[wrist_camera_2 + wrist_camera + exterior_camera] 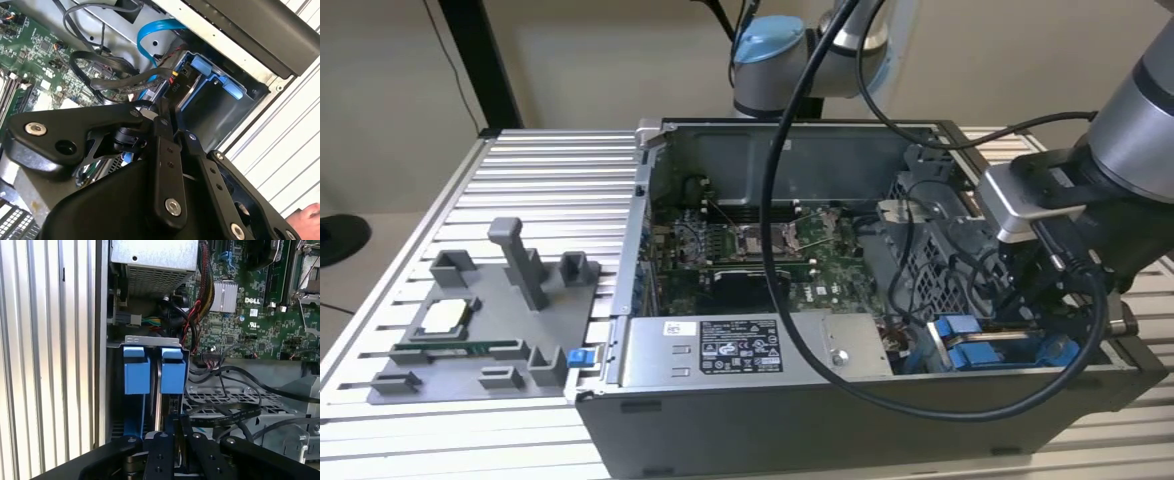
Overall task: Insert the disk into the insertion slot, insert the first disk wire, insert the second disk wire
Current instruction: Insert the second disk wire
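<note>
The disk [196, 91] sits down in the insertion slot [235, 107], with its blue frame [212, 70] around its end. In the first wrist view its two blue tabs [136, 371] stand side by side at the bay's edge. In the exterior view the blue tabs [958, 330] show at the case's front right corner. My gripper [164, 111] reaches down at the disk's end, and its black fingers [161, 445] are drawn close together near a black wire connector [176, 89] with red and yellow leads. A light blue flat wire [150, 35] loops just beyond it.
The open computer case [640, 300] lies on a slatted metal table. Inside are the motherboard [747, 250], a grey labelled power-supply box [734, 350] and loose black cables [235, 410]. A grey parts fixture [480, 320] stands at the exterior view's left. A fingertip [307, 217] shows at the second wrist view's edge.
</note>
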Tool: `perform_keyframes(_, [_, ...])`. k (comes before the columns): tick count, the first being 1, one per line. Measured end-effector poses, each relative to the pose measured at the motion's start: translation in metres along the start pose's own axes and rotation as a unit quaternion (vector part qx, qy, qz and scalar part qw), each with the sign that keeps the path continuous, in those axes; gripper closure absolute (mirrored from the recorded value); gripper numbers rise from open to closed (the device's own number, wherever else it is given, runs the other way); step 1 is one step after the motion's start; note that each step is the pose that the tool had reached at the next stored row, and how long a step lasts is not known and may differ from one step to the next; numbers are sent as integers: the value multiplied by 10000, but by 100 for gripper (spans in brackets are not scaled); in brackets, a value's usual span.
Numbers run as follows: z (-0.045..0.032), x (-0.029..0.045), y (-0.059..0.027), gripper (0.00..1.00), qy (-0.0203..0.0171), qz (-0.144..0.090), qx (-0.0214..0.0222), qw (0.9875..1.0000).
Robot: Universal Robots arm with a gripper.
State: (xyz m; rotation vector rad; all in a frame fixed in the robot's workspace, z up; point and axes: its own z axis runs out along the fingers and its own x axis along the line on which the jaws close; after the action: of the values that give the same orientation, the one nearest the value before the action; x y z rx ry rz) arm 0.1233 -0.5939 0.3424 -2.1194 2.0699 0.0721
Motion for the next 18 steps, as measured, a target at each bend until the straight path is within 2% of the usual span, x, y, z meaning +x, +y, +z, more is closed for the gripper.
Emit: perform_keyframes(18, [32, -29, -29, 100, 0, 0, 0, 10000])
